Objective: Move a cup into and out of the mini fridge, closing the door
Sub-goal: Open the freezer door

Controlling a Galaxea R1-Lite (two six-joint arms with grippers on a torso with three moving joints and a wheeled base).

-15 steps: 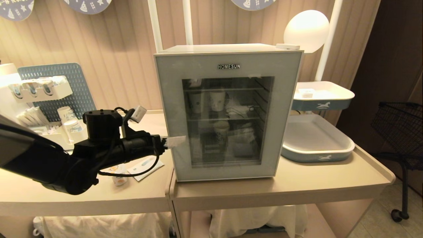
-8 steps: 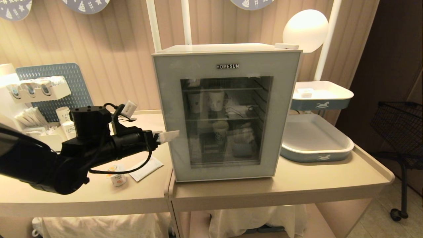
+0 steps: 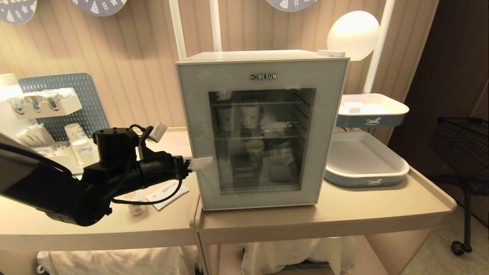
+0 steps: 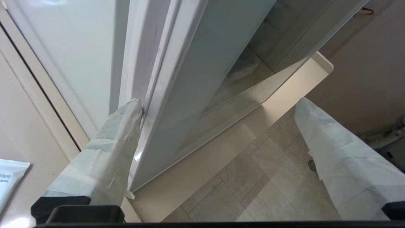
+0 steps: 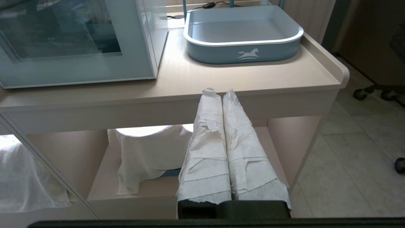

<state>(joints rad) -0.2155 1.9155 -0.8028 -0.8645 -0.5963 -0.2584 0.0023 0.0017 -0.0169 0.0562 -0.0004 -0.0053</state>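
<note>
The mini fridge (image 3: 248, 56) stands on the table with its glass door (image 3: 191, 114) closed. My left gripper (image 3: 201, 163) is open at the door's left edge. In the left wrist view the left gripper (image 4: 218, 101) straddles that edge. One of its fingertips (image 4: 131, 110) rests in the seam between the fridge body and the door (image 4: 202, 63), and the other hangs in front of the glass. The cup (image 3: 136, 208), small with an orange label, stands on the left table under my left arm, partly hidden. My right gripper (image 5: 218, 91) is shut and empty, parked below the table's front edge.
Paper cups (image 3: 251, 114) stand on the wire shelves inside the fridge. A white packet (image 3: 168, 191) lies next to the cup. A blue-and-white tray (image 3: 366, 177) sits right of the fridge. A rack of paper cups (image 3: 57, 103) stands far left, a black wire basket (image 3: 462, 145) far right.
Half a second ago my left gripper had drawn back a little from the door's edge; it is at that edge again now. The door stays closed and the right arm has not moved.
</note>
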